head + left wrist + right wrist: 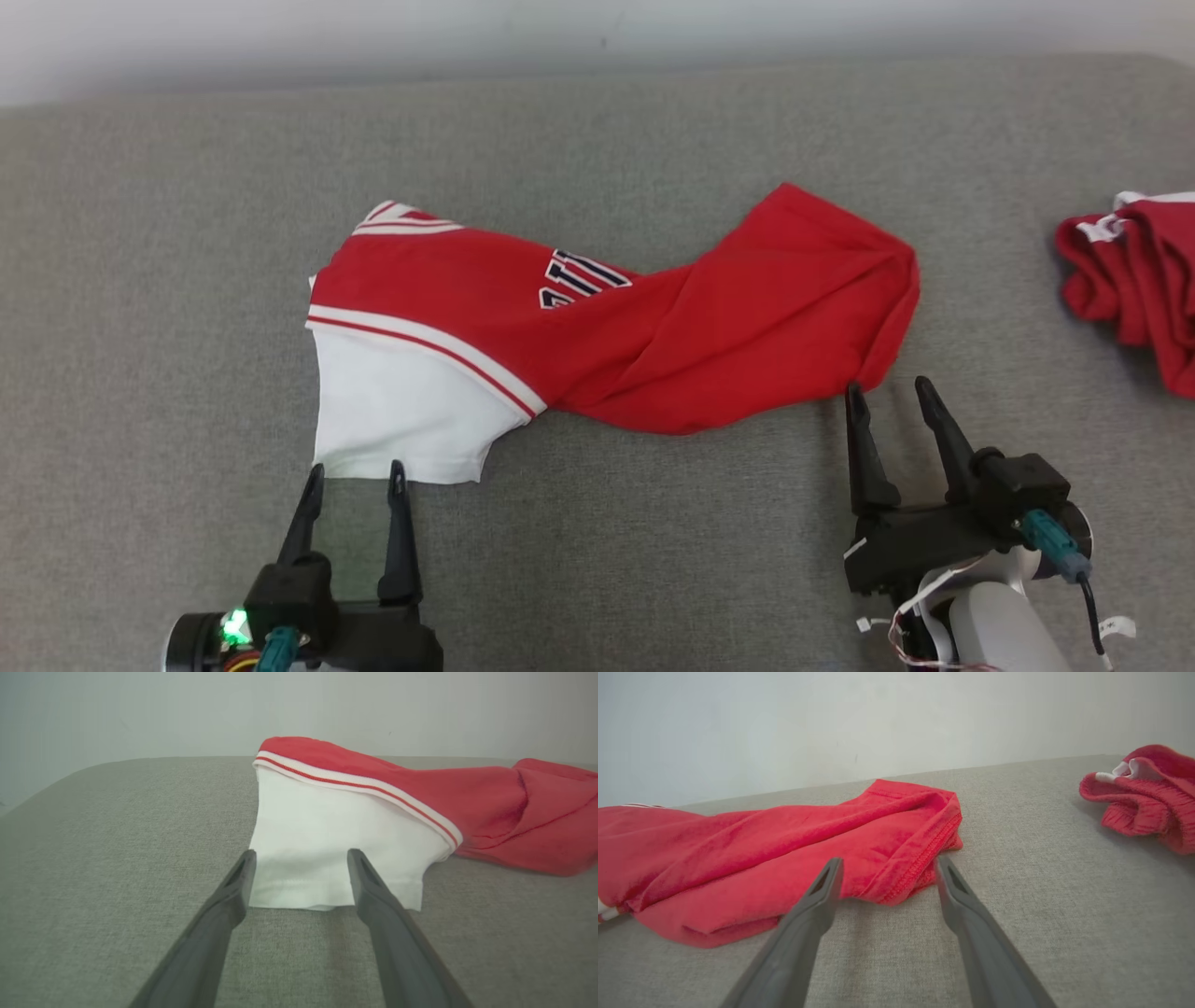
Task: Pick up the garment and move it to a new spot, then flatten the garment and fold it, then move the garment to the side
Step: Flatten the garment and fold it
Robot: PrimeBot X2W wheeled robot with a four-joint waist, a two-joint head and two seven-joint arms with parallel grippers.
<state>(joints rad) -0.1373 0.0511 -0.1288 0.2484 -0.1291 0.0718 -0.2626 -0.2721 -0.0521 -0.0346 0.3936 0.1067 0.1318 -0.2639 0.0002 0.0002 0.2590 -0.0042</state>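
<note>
**Figure. Garment and both hands before a two-handed grasp.** The garment (597,327), a red jersey with a white panel (336,830) and striped trim, lies on the grey fabric surface (597,560) near the middle of the head view. Its long axis runs left to right across the robot's front, with a twist about halfway along.

The left hand (357,469) stands just short of the white end. Its fingers are spread wide and hold nothing, and in the left wrist view they frame the white hem from either side. The right hand (888,386) stands just short of the red end, likewise spread and empty. Its fingertips bracket the stitched red hem (920,868) (contact with the cloth cannot be judged from these views).

Each end of the garment therefore lies straight ahead of the hand on its own side, and neither arm has to cross over. The coming move probably depends on this alignment: a short advance along each hand's own finger line should bring a hem between the jaws.

A second red garment (1134,280) lies bunched well apart at the right edge, outside the right hand.
</note>
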